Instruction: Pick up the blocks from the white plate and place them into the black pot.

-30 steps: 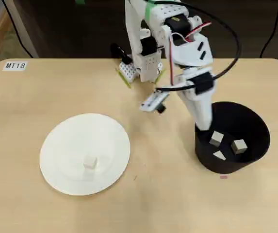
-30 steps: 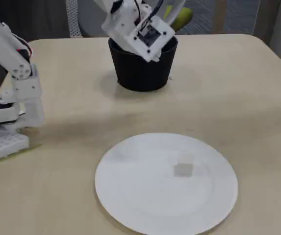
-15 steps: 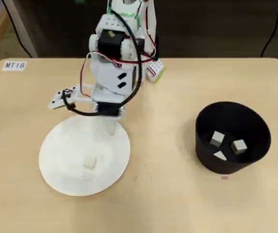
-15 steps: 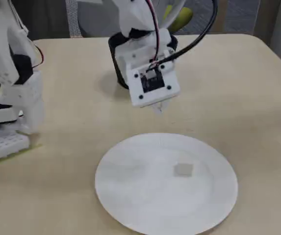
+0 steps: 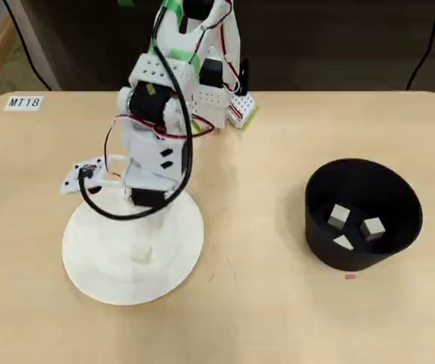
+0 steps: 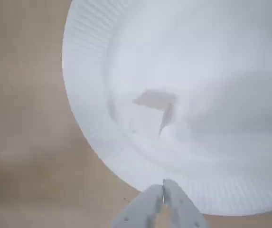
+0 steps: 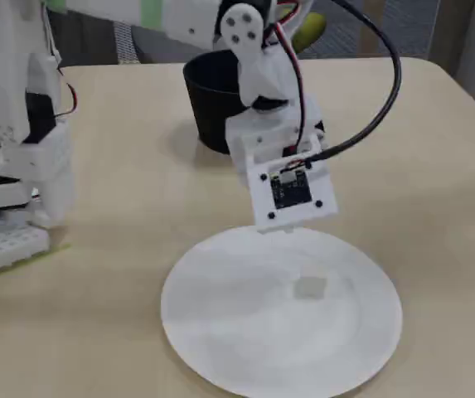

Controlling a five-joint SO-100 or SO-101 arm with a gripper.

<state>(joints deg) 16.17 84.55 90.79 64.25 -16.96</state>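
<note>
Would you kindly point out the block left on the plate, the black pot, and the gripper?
Block on the plate (image 7: 309,287), fixed view, on its top face.
Black pot (image 5: 399,199), overhead view, on its inner wall.
Gripper (image 6: 163,190), wrist view, between the closed fingertips.

overhead cam slanting down, fixed cam at arm's side, wrist close-up, all share white plate (image 5: 96,262)
</note>
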